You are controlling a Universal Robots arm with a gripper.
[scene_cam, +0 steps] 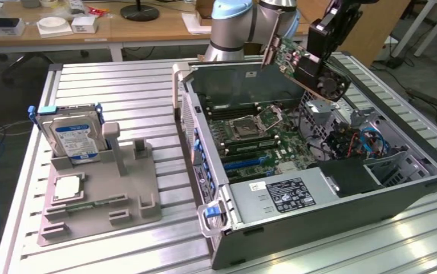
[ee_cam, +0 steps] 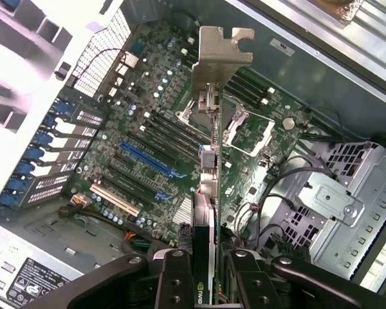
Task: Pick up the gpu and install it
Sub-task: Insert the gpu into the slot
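Slatted metal table [scene_cam: 127, 85], open computer case [scene_cam: 355, 208] holding motherboard [scene_cam: 283, 147], gripper [ee_cam: 209, 265] clamped on gpu [scene_cam: 306, 65] above it.

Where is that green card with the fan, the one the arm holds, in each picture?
Exterior view: the thin brownish-green graphics card with black fan hangs tilted above the open dark computer case.
Wrist view: edge-on over the green motherboard.
Shared landmark: the long blue slot.

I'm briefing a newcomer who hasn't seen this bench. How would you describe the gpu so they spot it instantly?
Find the open computer case on the slatted table. Above it the gripper holds the gpu tilted in the air: a flat green card with a black fan cooler, unlike the boxy blue-labelled hard drive beside the case.
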